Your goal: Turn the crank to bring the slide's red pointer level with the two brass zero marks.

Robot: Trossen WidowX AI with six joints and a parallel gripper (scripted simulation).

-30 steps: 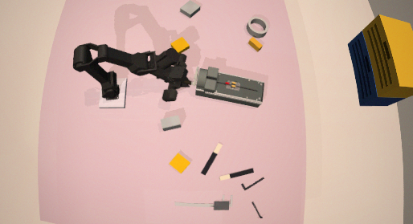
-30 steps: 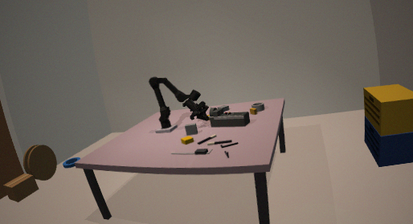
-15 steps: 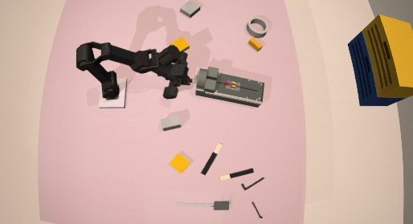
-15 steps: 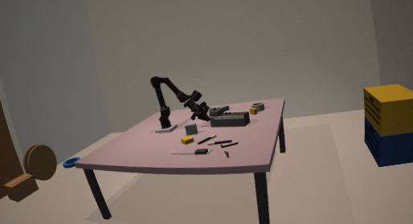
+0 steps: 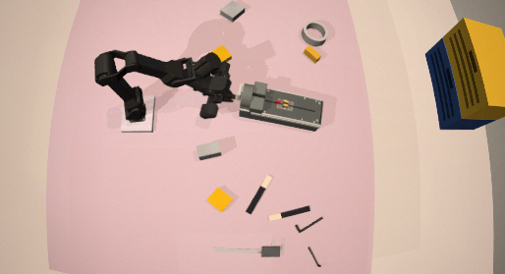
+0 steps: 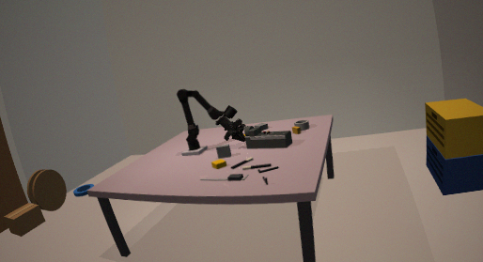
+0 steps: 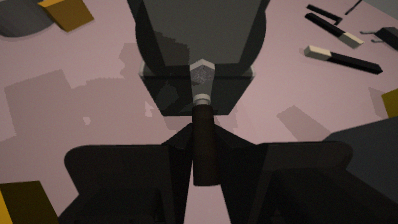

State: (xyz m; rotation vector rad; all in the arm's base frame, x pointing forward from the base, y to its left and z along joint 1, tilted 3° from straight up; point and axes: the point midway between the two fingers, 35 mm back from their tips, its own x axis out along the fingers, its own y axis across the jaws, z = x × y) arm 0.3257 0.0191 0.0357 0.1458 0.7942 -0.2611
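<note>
The grey machine [image 5: 302, 118] [image 6: 269, 141] [image 7: 200, 30] lies to the right of the arm. Its red pointer [image 5: 278, 101] shows in the top view, a little to the left of the brass zero marks [image 5: 286, 105], on the crank side, not level with them. Pointer and marks are out of the wrist view. The crank's pale metal arm [image 7: 202, 85] stands in front of the round housing and joins the dark handle [image 7: 203, 117]. My gripper [image 7: 201, 127] [image 5: 233, 96] [image 6: 244, 138] is shut on the handle, a finger on either side.
A yellow block [image 5: 222, 53] lies close behind the gripper. A grey block [image 5: 209, 150] [image 6: 224, 151] lies in front. A grey ring [image 5: 314, 33] and an orange block [image 5: 311, 54] are behind the machine. Markers, hex keys and a caliper [image 5: 270, 250] lie near the front.
</note>
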